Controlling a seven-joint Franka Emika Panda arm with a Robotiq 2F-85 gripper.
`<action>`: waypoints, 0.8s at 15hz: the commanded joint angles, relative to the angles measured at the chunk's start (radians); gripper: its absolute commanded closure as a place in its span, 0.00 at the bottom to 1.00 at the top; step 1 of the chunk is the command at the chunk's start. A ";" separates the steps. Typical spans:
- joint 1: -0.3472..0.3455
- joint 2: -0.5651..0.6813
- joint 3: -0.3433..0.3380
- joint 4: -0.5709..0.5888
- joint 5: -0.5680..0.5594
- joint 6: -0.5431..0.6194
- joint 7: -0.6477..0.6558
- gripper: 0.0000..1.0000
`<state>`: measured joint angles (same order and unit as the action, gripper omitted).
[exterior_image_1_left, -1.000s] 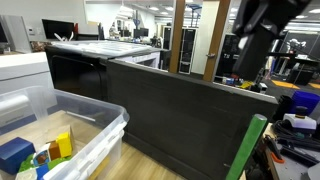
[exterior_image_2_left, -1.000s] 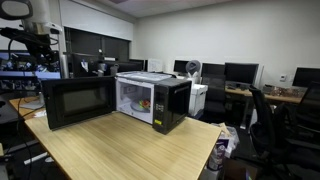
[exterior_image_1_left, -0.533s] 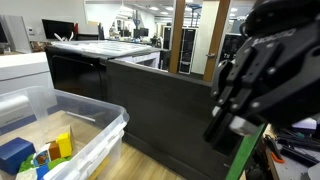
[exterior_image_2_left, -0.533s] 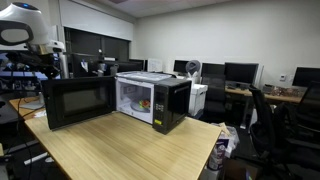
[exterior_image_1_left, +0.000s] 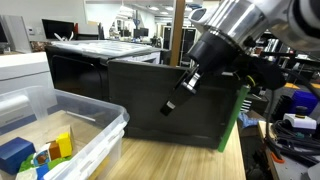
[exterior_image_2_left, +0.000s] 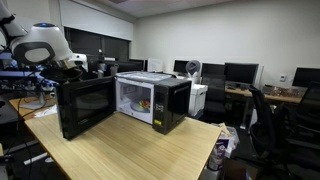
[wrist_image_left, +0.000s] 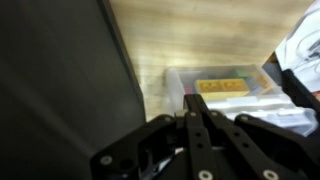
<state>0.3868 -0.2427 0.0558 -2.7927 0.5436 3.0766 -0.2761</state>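
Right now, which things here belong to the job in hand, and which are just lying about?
In hand:
gripper, shut, at the microwave door
microwave, door part open

Lying about:
plastic bin with toy blocks
office chair
monitors

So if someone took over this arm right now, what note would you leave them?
Grip: the end effector is shut and holds nothing. It sits at the outer side of the microwave door; whether it touches the door cannot be told.
Things: the microwave stands on the wooden table. Its door is swung partway, neither wide open nor latched. A clear bin with coloured blocks sits close beside the door.
Done: the end effector is at the door, fingers closed.
Left: the door is not yet shut; it likely needs a push to close. Mind the bin nearby.
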 joint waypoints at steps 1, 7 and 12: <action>-0.214 0.118 0.062 0.002 -0.102 0.126 0.073 1.00; -0.482 0.283 0.053 0.005 -0.062 0.331 -0.013 1.00; -0.459 0.267 0.048 0.076 0.010 0.380 0.144 1.00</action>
<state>-0.0875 0.0624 0.0910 -2.7582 0.5271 3.4573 -0.2169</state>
